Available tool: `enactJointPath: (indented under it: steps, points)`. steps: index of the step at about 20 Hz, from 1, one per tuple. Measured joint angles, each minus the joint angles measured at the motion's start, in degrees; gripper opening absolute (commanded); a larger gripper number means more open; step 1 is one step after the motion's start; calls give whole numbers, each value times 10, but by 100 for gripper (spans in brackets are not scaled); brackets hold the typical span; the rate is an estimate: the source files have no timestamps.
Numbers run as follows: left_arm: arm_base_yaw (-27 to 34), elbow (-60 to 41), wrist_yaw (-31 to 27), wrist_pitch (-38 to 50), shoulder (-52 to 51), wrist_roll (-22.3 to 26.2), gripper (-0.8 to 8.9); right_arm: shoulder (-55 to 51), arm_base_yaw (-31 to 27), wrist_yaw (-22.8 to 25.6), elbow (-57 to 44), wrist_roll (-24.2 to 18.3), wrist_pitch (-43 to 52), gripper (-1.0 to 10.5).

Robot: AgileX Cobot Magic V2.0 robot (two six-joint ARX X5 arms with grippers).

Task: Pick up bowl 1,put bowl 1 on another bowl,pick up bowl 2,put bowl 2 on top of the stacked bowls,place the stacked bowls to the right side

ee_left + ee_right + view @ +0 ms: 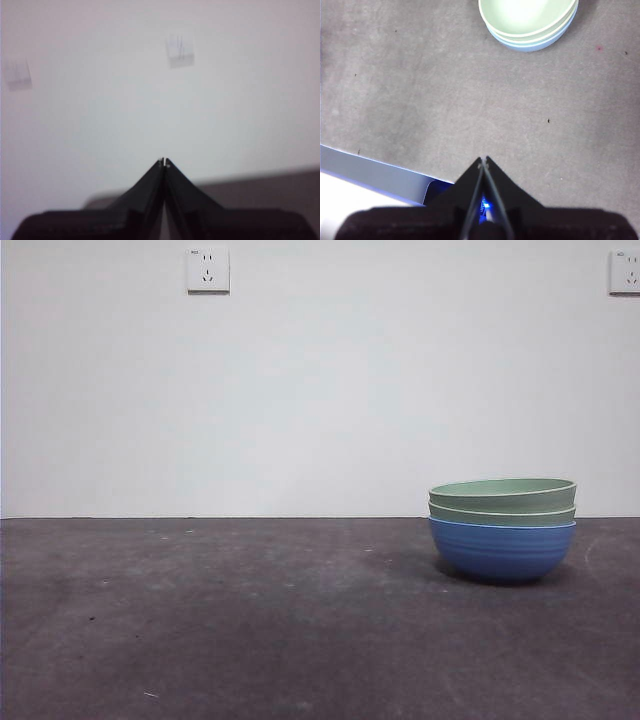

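Front view: even, soft light, sharp; bowls (502,530) cast a faint shadow to their left on the surface (250,620). Left wrist view: blurred, washed out, wall sockets (179,51) smeared. Right wrist view: bright, bowl interior overexposed.

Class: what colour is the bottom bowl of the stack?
Blue, clearest in the front view: bottom bowl.

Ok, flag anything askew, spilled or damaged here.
Only the top bowl is slightly askew. The two pale green ribbed bowls sit nested, the top one a little higher on the right, in the round blue ribbed bowl on the dark table; both grippers are clear.
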Motion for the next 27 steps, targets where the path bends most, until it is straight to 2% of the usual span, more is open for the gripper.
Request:
enactJointPath:
  steps: [4,9,12,17,27]
  points:
    - [17,-132,0,14,-43,0,-3,0,0,0,0,0,0,3]
    - [23,-218,0,14,-85,-7,-3,0,0,0,0,0,0,3]
    - [24,-235,0,3,-104,-22,-3,0,0,0,0,0,0,3]
    - [24,-241,1,-101,-117,-48,-2,0,0,0,0,0,0,3]
    - [24,-241,2,-100,-117,-52,-2,0,0,0,0,0,0,3]
